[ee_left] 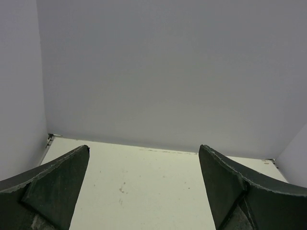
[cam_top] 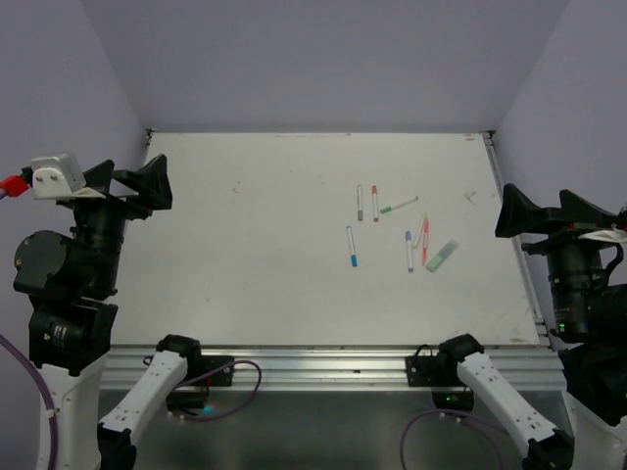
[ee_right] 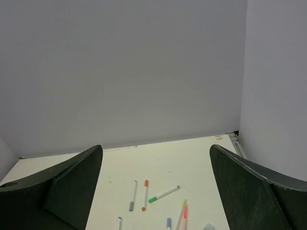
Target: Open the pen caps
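Observation:
Several capped pens lie in a loose cluster right of the table's middle. Their pen caps show as short coloured ends: grey, orange, green, blue and purple. A mint green marker lies at the cluster's right. The right wrist view looks down on the grey cap, orange cap and green cap. My left gripper hangs open and empty at the table's far left. My right gripper is open and empty at the right edge, well apart from the pens.
The white table is walled on three sides by pale grey panels. A metal rail runs along the near edge with both arm bases and cables on it. Faint scuff marks dot the left half.

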Controlling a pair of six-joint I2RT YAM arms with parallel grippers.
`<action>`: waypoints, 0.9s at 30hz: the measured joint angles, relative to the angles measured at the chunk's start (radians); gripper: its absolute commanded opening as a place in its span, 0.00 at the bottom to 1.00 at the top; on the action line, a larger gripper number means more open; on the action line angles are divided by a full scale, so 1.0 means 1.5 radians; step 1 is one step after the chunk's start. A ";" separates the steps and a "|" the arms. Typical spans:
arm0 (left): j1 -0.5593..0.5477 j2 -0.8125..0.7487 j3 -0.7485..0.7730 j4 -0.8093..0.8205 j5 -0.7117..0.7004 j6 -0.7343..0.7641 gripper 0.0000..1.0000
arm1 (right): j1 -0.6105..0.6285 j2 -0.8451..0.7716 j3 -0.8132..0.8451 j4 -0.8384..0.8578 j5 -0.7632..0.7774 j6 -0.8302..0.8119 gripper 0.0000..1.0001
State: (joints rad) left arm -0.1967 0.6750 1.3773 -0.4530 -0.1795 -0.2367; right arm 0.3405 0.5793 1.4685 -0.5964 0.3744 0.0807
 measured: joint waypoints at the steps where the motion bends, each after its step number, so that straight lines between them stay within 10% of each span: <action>1: 0.000 0.002 0.000 -0.002 0.001 -0.004 1.00 | 0.000 0.000 -0.004 0.000 0.001 0.005 0.99; 13: 0.000 0.054 -0.034 -0.038 0.038 -0.037 1.00 | 0.000 0.050 -0.075 -0.029 -0.018 0.114 0.98; 27: 0.000 0.106 -0.141 -0.080 0.072 -0.076 1.00 | 0.002 0.375 -0.150 -0.163 -0.155 0.221 0.96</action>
State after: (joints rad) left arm -0.1967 0.8341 1.1664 -0.5732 -0.0715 -0.3508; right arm 0.3435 1.1419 1.2434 -0.8413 0.1417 0.4126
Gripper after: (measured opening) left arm 0.997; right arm 0.981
